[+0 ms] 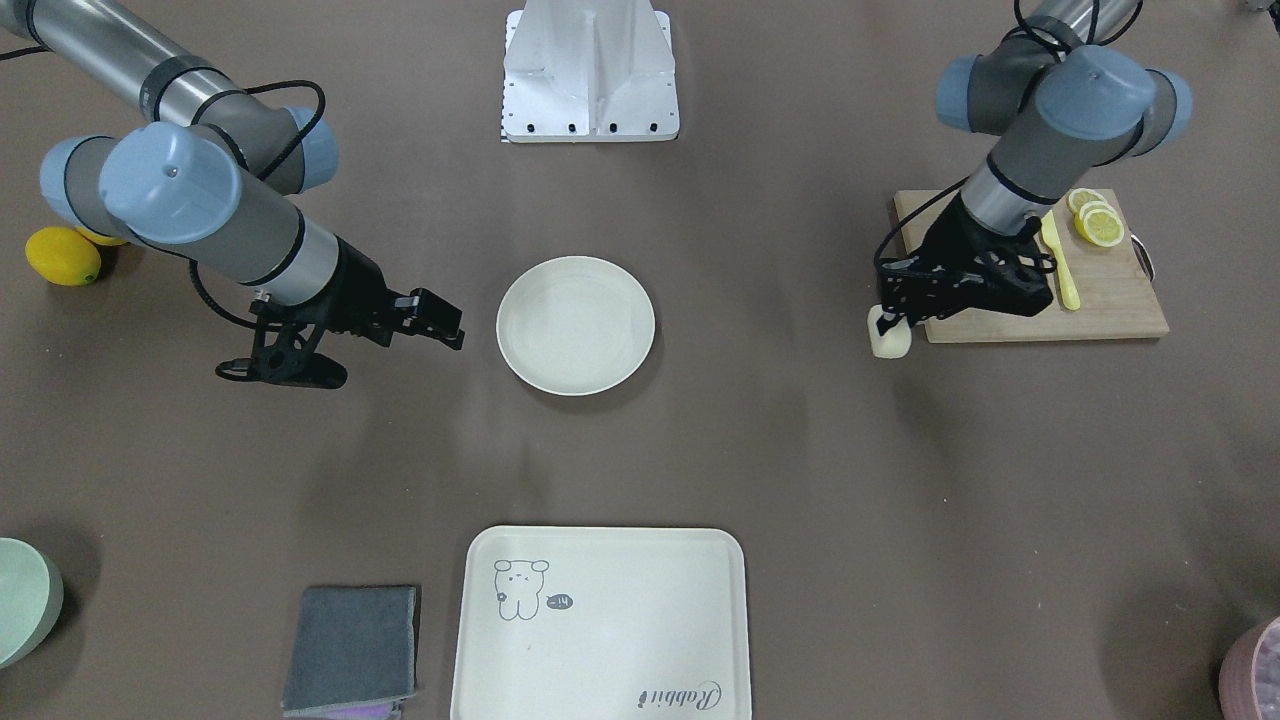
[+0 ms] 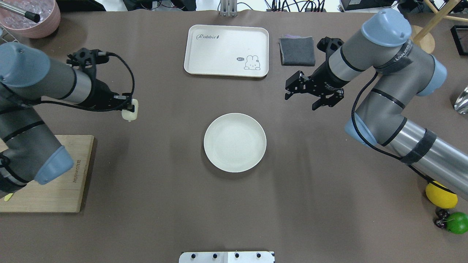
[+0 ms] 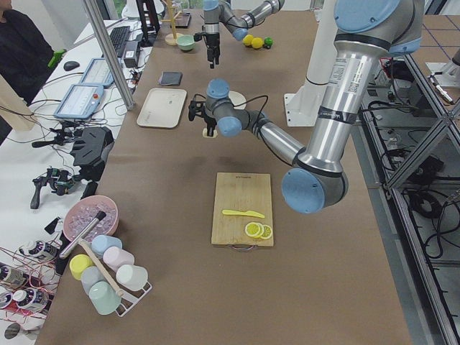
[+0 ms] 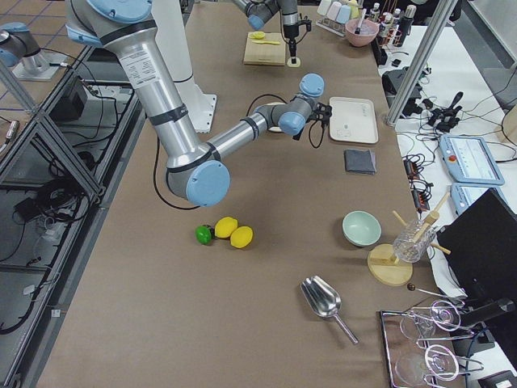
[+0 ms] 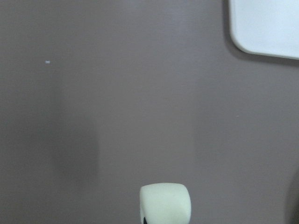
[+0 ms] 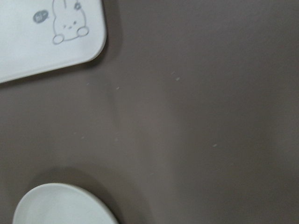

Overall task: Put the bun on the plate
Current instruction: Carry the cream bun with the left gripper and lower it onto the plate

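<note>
Right, your left gripper [image 2: 131, 109] has its jaws clamped on the bun [image 2: 130, 114], with one dark finger [image 2: 136, 107] showing against the bun's side in the overhead view. The bun is held well clear of the table. Going by the overhead view, the bun is at about 10 o'clock from the plate [image 2: 235, 142], well apart from it, and the plate has nothing on it. The wooden board [image 2: 55, 182] lies at 7 o'clock from the bun. In your left wrist camera the bun sits at bottom centre, with the tray [image 5: 266, 28] corner at 1 o'clock. Over on the other side, your right gripper [image 2: 299, 102] hangs with its jaws apart, holding nothing, at 2 o'clock from the plate. The tray lies at 12 o'clock from the plate, and a folded grey cloth [image 2: 297, 51] is just beside it at its 3 o'clock.
</note>
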